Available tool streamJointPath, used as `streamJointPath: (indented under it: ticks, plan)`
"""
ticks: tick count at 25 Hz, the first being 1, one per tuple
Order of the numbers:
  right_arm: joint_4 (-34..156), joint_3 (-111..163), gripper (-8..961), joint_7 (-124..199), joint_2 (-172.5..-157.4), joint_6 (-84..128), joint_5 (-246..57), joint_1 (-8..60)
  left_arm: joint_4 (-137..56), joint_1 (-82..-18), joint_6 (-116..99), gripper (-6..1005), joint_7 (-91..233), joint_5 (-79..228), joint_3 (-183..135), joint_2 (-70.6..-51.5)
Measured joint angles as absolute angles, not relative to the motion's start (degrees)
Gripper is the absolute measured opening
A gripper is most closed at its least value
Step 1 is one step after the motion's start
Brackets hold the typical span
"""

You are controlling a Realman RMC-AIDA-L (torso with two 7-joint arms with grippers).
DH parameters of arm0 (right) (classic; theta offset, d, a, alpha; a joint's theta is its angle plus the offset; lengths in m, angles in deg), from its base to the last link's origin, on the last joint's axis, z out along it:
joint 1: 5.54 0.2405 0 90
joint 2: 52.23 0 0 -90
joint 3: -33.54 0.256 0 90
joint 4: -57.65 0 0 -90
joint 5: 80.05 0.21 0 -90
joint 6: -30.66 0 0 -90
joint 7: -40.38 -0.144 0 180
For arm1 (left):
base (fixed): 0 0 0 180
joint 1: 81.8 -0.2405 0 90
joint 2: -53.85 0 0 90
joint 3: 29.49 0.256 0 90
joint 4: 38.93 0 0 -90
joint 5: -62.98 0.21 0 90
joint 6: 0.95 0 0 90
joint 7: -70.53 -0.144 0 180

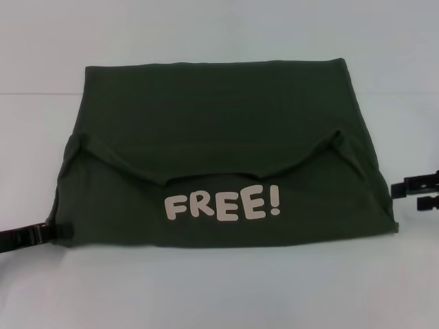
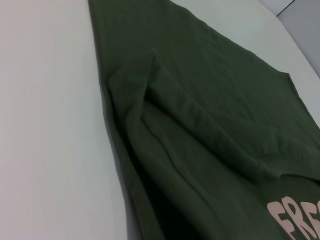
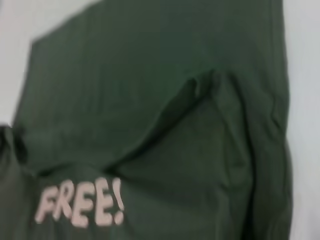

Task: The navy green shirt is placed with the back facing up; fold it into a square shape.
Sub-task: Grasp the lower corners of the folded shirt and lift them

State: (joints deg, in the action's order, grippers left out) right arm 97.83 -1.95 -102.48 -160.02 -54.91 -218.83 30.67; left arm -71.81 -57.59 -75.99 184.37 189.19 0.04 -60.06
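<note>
- On white desk (image 1: 219, 288), centre: navy green shirt (image 1: 219, 137), soft matte cotton, folded into wide trapezoid; cream "FREE!" lettering (image 1: 223, 204) up.
- Left tool (image 1: 60, 232) at shirt's near-left corner; grip closed on it.
- Right tool (image 1: 420, 193) beside right edge, apart, grip open.

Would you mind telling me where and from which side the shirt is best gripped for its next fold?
Probably at the two near corners of the shirt, one per end effector, each coming in low from its own side. The left end effector already sits at the near-left corner; the right end effector waits just off the right edge. The near edge is held at its left corner, its sleeves tucked inward.
</note>
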Motion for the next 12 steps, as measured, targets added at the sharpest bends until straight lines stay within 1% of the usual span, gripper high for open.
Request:
streamJointPath:
  ticks: [4,5,12]
  plan:
    - [96.5,-3.5,852,-104.3,-161.5,-53.6,-226.7,35.0,-71.8,-57.5,-76.2,44,184.2,189.2,0.0,-60.02]
    - [96.5,-3.5,852,-104.3,-161.5,-53.6,-226.7,35.0,-71.8,-57.5,-76.3,44,184.1,189.2,0.0,-60.02]
    - [95.6,-5.7,854,-105.1,-162.75,-50.8,-227.6,36.1,-71.8,-57.5,-76.6,44,183.9,189.2,0.0,-59.84]
